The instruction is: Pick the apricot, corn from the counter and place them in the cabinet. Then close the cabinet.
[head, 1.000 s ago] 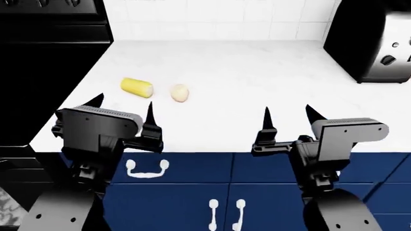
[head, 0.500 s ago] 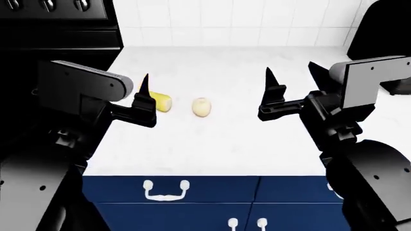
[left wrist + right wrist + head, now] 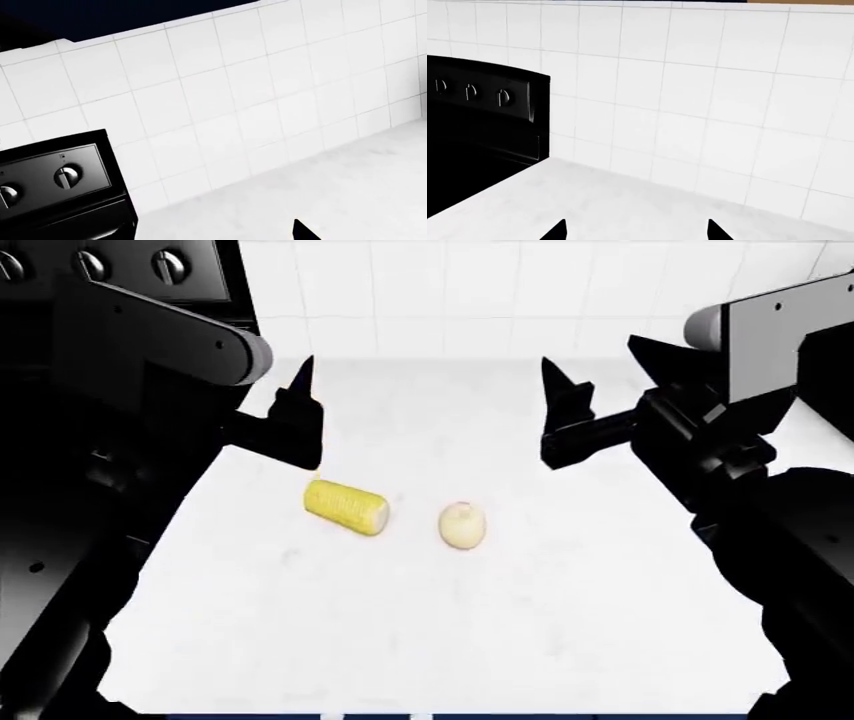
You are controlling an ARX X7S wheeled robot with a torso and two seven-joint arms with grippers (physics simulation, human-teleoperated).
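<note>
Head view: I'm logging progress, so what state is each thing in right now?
corn: lying on its side on the counter, not held.
apricot: resting on the counter beside the corn, apart from it, not held.
left tool: raised above the counter, holding nothing; only one finger shows, so open or shut is unclear.
right tool: open, empty, raised above the counter.
stove: knobs visible, settings unreadable.
</note>
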